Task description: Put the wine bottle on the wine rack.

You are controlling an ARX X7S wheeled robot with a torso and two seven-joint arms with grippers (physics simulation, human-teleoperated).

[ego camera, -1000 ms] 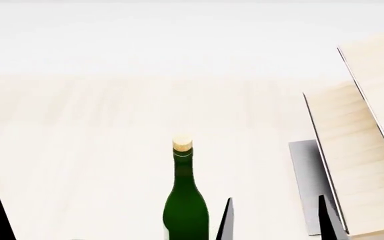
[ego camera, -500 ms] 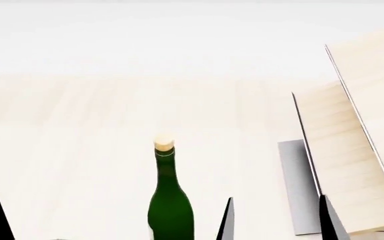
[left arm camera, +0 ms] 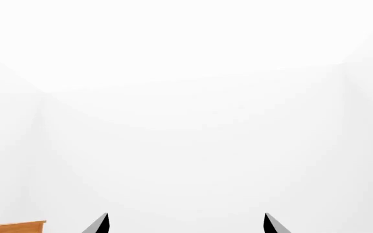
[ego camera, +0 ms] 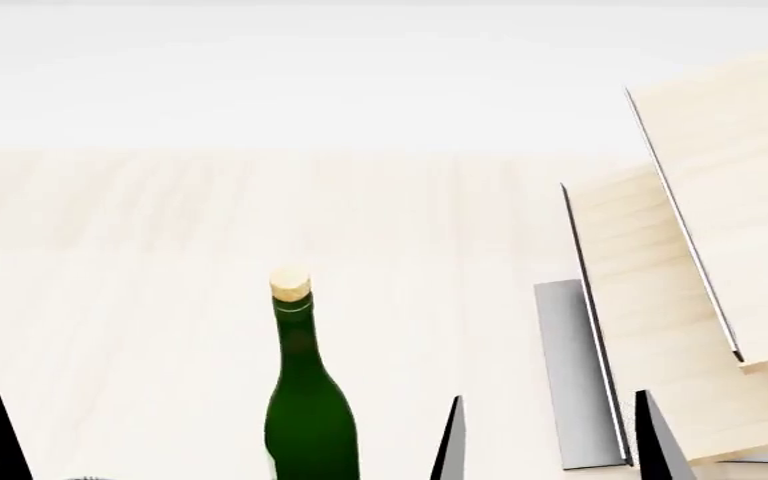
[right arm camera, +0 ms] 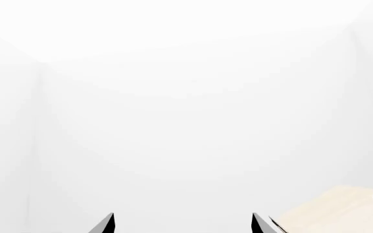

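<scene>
While the wine bottle (ego camera: pixel 309 410) stands upright on the pale wood table (ego camera: pixel 144 280), neither gripper touches it. In the head view its dark green body sits at about six o'clock, cut off by the frame's edge, and the long neck rises to a cork-coloured top near the middle of the picture.

The wine rack (ego camera: pixel 684 300) stands at about two to three o'clock from the bottle, well apart from it. Its two slanted pale boards overlap in tiers, with thin dark edges, and a grey metal base plate shows beside the lower board.

The right gripper (ego camera: pixel 547 440) shows as two dark pointed tips rising from the head view's lower edge; they stand wide apart with nothing between them. One tip is just beside the bottle at its four o'clock, and the other overlaps the rack's base. The left gripper (left arm camera: pixel 185 224) also has its tips spread and empty in the left wrist view, which faces blank white walls with an orange-brown wooden edge (left arm camera: pixel 11 226) in one corner. In the head view only one of its tips shows, at about eight o'clock from the bottle. The right wrist view has a pale board corner of the rack beside one tip.
</scene>
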